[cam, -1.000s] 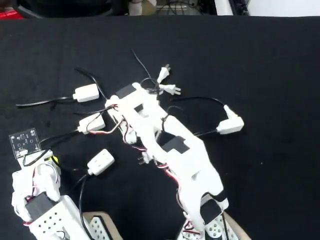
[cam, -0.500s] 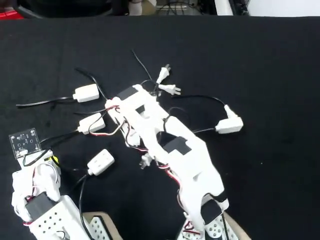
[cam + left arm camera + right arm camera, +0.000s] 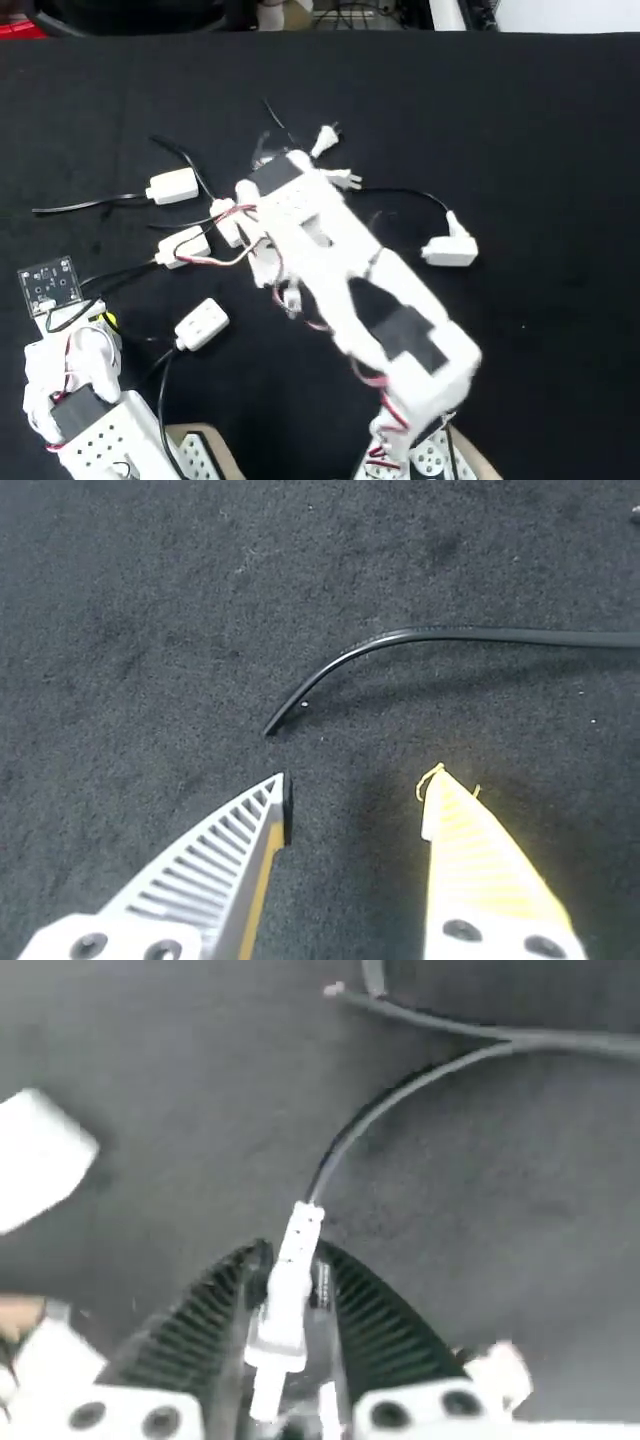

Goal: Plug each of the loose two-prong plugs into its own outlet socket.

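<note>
Plug (image 3: 280,1310) was pinched in the right gripper (image 3: 290,1257), fingers closed on it, near the counter's (image 3: 560,120) middle; the left gripper (image 3: 357,778) gaped empty; the carrying step looked underway; next, its prongs needed lining up with a socket (image 3: 201,324).

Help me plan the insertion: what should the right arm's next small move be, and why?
Probably carry the plug, clamped in the right gripper, to the nearby outlet socket and align its prongs; it is gripped but not plugged in.
</note>
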Tool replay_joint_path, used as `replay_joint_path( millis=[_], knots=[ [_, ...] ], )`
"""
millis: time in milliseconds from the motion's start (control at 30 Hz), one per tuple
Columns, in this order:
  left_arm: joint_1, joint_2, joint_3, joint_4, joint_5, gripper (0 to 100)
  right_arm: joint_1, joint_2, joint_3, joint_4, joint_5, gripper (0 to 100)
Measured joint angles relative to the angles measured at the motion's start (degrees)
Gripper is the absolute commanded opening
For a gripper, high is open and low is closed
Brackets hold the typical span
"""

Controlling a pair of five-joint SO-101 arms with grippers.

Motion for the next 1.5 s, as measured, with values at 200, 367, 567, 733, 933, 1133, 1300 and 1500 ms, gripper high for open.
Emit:
replay_joint_path(
  millis=[200,367,567,733,933,1133,1300,1500],
  knots=[
    [0.00,0.00,0.00,0.00,0.00,22,0.00,-12.22,0.00,0.00,17.93,1.1],
    [0.00,0.00,0.00,0.00,0.00,22,0.00,-13.10,0.00,-0.62,25.67,1.1],
    [0.00,0.00,0.00,0.00,0.00,22,0.00,-13.63,-1.93,-1.76,29.71,1.1],
    [0.00,0.00,0.00,0.00,0.00,22,3.60,-13.71,0.62,-11.25,30.59,1.1],
    [0.00,0.00,0.00,0.00,0.00,22,5.54,-13.63,23.56,-30.68,29.36,1.1],
    [0.00,0.00,0.00,0.00,0.00,22,5.54,-13.36,39.12,-38.86,25.58,1.3],
    [0.00,0.00,0.00,0.00,0.00,22,5.54,-5.54,38.07,-37.19,24.88,11.1],
    [0.00,0.00,0.00,0.00,0.00,22,5.01,9.58,19.25,-21.19,24.18,18.7]
  ],
)
